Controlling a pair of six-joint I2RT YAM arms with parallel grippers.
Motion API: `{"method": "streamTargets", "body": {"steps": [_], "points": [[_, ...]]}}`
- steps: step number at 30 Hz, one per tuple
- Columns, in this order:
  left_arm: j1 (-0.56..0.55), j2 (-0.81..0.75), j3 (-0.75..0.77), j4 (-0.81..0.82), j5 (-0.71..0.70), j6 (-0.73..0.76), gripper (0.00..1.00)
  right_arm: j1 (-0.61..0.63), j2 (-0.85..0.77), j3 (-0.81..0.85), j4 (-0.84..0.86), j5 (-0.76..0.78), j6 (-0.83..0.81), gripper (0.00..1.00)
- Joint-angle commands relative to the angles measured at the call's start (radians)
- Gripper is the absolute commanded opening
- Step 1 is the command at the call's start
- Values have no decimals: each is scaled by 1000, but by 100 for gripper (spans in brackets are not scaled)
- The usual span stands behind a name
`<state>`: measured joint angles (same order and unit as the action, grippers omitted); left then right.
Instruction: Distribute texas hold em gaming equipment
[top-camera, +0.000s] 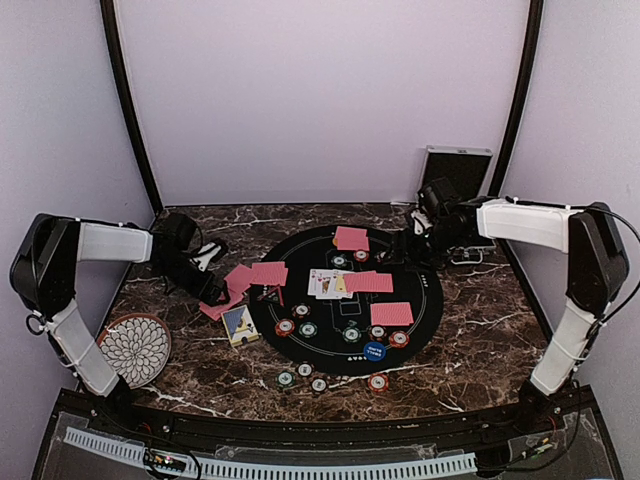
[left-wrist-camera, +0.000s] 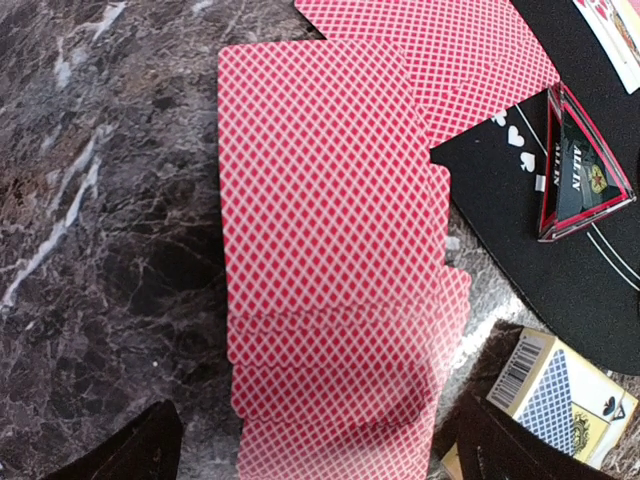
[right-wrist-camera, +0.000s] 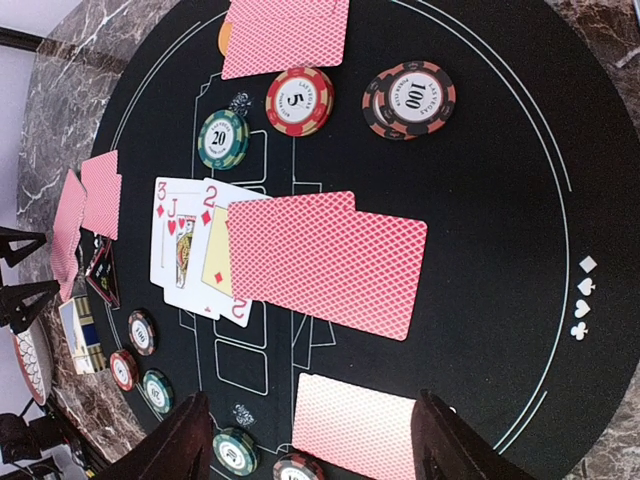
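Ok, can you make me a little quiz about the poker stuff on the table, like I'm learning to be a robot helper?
1. True or false: every card on the black mat lies face down.
2. Pick one. The green chip beside the red chip marked 5 reads: A) 20 B) 50 C) 500
3. Fill in: among the face-up cards, the picture card carries the letter ___.

Key: 1 false, a few cards show their faces. 2 A. 3 J.
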<state>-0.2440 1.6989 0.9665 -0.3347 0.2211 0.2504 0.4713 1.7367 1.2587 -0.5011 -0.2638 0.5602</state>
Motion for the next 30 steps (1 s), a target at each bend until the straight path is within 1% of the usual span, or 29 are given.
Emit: {"method": "streamTargets", "body": {"steps": [1, 6, 10, 13, 19, 22, 25, 27, 30], "points": [[36, -69, 42, -40, 22, -2, 99, -1, -52, -7, 22, 20, 10, 70], [59, -92, 70, -12, 46, 5, 99, -5, -59, -12, 30, 30, 14, 72], [56, -17, 169, -35, 135, 9, 99, -5, -60, -14, 34, 29, 19, 72], [42, 35, 233, -16, 136, 29, 99, -5, -66, -21, 33, 30, 25, 73], [-4, 128, 286, 4, 95, 148, 99, -5, -76, -11, 18, 37, 23, 75], [-32, 154, 283, -5, 89, 212, 99, -5, -74, -3, 18, 33, 24, 76], [-66, 161, 248, 8, 54, 323, 99, -6, -73, 1, 22, 22, 24, 76], [-71, 168, 239, 18, 47, 368, 99, -6, -72, 1, 23, 17, 24, 76], [-73, 204, 265, 7, 31, 397, 99, -7, -73, -2, 22, 15, 23, 76]]}}
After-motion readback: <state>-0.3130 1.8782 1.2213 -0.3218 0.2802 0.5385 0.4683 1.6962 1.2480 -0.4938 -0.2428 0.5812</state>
